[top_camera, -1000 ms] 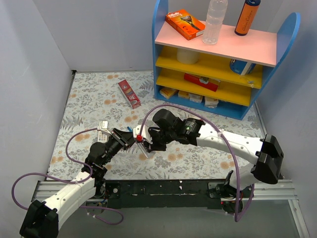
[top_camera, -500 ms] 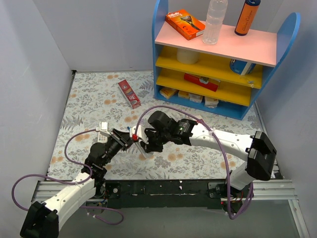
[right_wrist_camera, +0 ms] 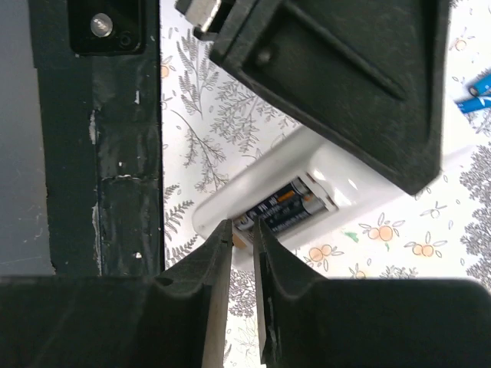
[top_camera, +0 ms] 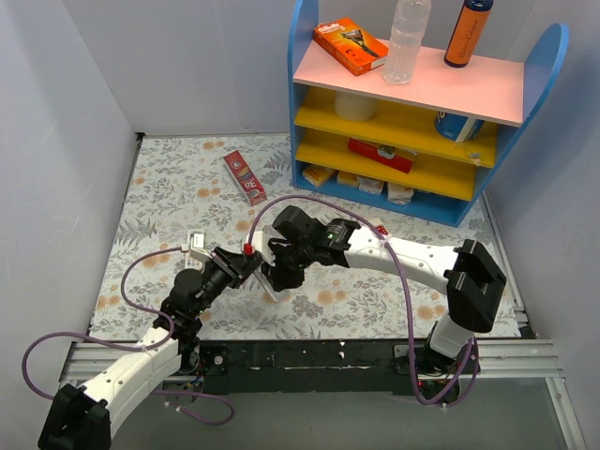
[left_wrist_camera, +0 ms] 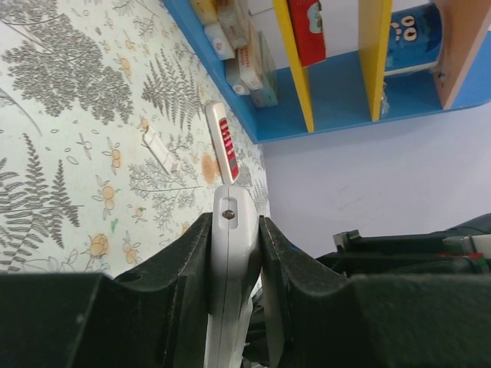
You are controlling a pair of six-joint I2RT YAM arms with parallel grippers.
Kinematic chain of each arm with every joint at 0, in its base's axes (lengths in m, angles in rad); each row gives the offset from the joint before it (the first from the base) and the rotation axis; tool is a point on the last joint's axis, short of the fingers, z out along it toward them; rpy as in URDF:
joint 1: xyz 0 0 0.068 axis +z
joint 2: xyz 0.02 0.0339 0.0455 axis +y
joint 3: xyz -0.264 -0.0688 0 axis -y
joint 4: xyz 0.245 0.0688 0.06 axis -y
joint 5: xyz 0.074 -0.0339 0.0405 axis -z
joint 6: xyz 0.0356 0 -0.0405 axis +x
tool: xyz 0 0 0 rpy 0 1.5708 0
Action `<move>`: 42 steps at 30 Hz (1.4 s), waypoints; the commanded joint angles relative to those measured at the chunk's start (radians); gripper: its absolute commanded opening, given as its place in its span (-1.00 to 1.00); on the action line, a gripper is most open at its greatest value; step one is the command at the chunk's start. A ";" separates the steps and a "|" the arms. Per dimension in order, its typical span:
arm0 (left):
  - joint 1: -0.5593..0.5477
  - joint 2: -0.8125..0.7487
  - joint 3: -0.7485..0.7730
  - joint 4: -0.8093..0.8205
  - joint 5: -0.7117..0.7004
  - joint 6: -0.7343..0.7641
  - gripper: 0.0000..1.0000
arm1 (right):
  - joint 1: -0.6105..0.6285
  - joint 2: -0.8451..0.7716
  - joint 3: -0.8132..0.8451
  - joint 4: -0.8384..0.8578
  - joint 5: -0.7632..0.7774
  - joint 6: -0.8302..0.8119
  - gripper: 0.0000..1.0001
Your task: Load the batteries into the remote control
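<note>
The left gripper (left_wrist_camera: 234, 224) was clamped on the white remote control (right_wrist_camera: 222, 201), held above the table (top_camera: 169, 187) midway along its near edge. One battery (right_wrist_camera: 282, 207) lay in the open compartment. The right gripper (right_wrist_camera: 242, 230) stood at that battery's end, jaws narrowly parted; any grip could not be determined.
</note>
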State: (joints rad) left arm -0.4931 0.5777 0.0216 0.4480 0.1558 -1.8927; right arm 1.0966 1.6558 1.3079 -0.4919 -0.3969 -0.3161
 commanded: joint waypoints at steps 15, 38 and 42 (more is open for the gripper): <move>-0.012 -0.010 0.063 -0.196 -0.144 0.113 -1.00 | -0.190 -0.213 -0.137 0.070 0.274 0.264 -0.02; -0.012 -0.012 0.043 -0.181 -0.157 0.106 -1.00 | -0.423 0.148 -0.147 0.102 0.302 0.522 0.01; -0.012 0.001 0.041 -0.167 -0.124 0.103 -1.00 | -0.423 0.163 -0.150 0.104 0.303 0.514 -0.19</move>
State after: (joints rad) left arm -0.5014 0.5701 0.0628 0.2481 0.0158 -1.7954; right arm 0.6735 1.8133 1.1492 -0.4004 -0.0883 0.1913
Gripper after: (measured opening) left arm 0.258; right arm 0.457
